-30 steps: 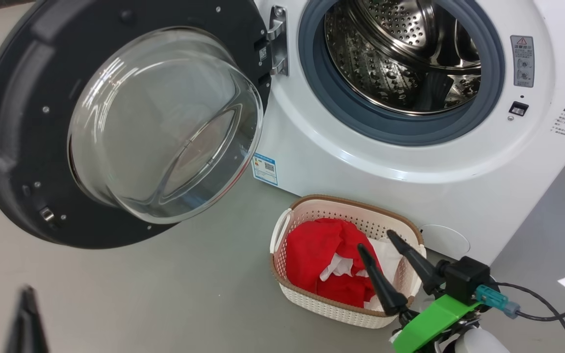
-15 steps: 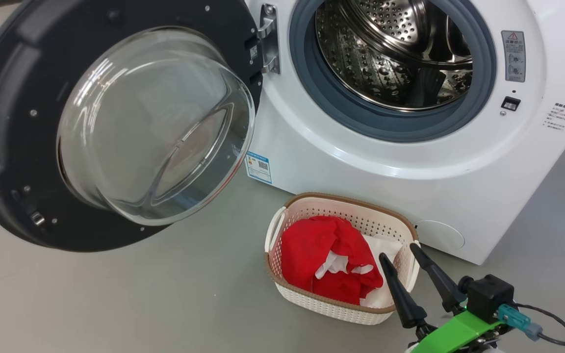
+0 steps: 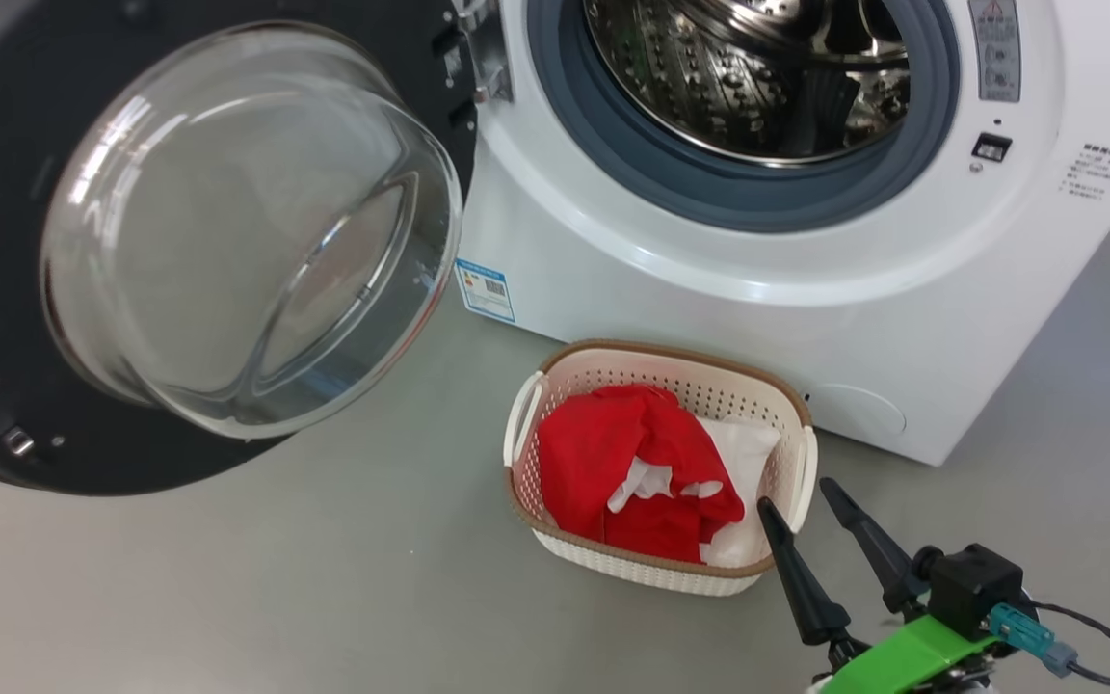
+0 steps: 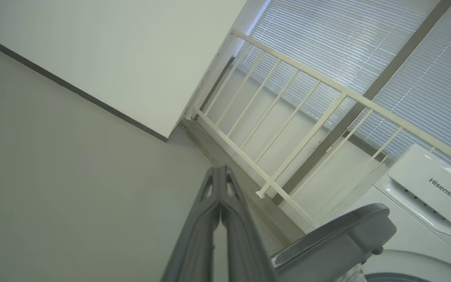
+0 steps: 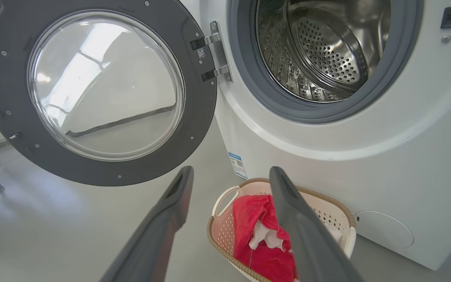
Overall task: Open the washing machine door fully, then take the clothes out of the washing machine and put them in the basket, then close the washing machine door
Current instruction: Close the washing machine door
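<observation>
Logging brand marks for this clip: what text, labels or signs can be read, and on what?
"Hisense": white top panel of the big white front-loading washing machine.
Blue energy sticker: too small to read.
Grey warning label: unreadable.
Small black print near it: unreadable.

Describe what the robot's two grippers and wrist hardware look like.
The right gripper has two long, black, tapering fingers on a bright green bracket. Beside the bracket sits a black block with a teal connector and a black cable. The left gripper has slim grey fingers with slotted tips.
</observation>
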You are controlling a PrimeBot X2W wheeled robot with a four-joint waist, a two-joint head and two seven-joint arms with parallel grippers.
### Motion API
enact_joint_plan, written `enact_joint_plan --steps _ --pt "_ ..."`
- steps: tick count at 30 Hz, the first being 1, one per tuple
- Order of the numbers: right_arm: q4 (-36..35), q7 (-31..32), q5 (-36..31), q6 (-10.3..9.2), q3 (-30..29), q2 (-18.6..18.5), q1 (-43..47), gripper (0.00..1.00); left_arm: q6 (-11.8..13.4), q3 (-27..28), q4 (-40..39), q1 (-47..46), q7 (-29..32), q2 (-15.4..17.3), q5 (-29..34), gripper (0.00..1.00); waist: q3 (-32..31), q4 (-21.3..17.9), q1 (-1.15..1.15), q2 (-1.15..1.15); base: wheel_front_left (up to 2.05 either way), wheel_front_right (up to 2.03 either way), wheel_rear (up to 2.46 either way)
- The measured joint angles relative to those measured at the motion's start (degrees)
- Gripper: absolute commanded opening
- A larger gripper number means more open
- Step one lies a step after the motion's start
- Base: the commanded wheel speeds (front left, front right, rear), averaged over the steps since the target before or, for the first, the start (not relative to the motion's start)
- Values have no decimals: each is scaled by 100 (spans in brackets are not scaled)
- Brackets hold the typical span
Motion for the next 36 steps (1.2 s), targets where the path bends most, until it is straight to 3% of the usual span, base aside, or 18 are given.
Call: enact_joint_plan --steps 1,8,12,24,36 --pt "3 0 -93 0 4 -7 -65 100 0 -243 235 -96 316 69 -113 0 92 -37 0 0 0 0 0" --pt "13 0 -182 0 53 -47 -409 100 0 -543 746 -300 1818 257 -1177 0 463 -185 0 0 0 0 0" --pt "18 -1 -231 0 41 -90 -497 100 0 -760 759 -310 2439 266 -1419 0 636 -245 0 0 0 0 0" --pt "37 0 -274 0 64 -115 -619 100 2 -856 678 -355 2709 354 -1641 0 855 -382 0 0 0 0 0" --pt "36 -1 -274 0 22 -108 -667 100 8 -1018 -181 -37 3789 632 -2017 0 681 -433 0 0 0 0 0"
